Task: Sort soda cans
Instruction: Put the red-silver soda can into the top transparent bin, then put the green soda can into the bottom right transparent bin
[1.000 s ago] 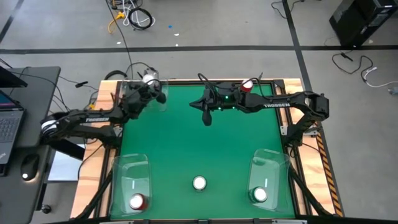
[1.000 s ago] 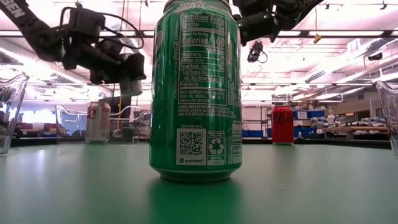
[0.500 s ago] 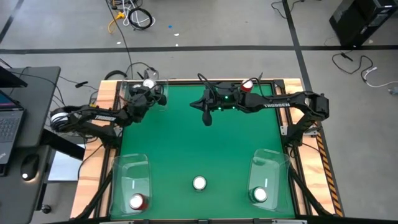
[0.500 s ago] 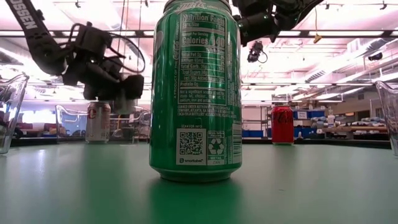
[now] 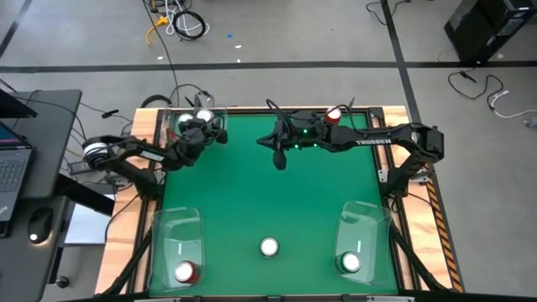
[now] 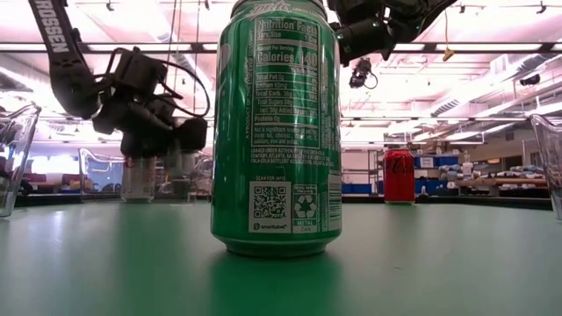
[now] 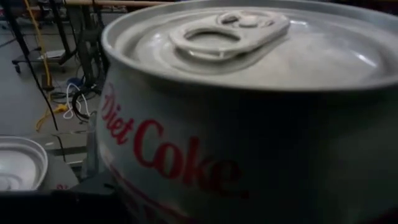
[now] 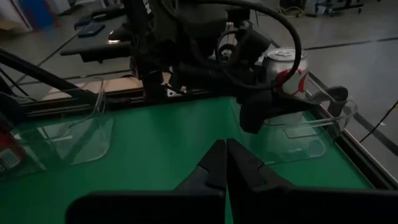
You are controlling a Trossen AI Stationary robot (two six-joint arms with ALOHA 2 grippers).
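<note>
The left tool is lowering the Diet Coke can into the clear bin at the bench's far left corner, closer than a second ago. The right tool is waiting clenched, mid-bench.

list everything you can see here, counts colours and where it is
table: 1, green, centre
bins: 3, clear, far-left, near-left and near-right corners
silver cans: 2, silver, far-left bin
red cans: 2, red, one in near-left bin, one at far edge
green cans: 2, green, one at near edge centre, one in near-right bin
laptop: 1, dark, desk left of table
left gripper: at the far-left bin, holding a silver can
right gripper: fingers shut, above far centre
</note>
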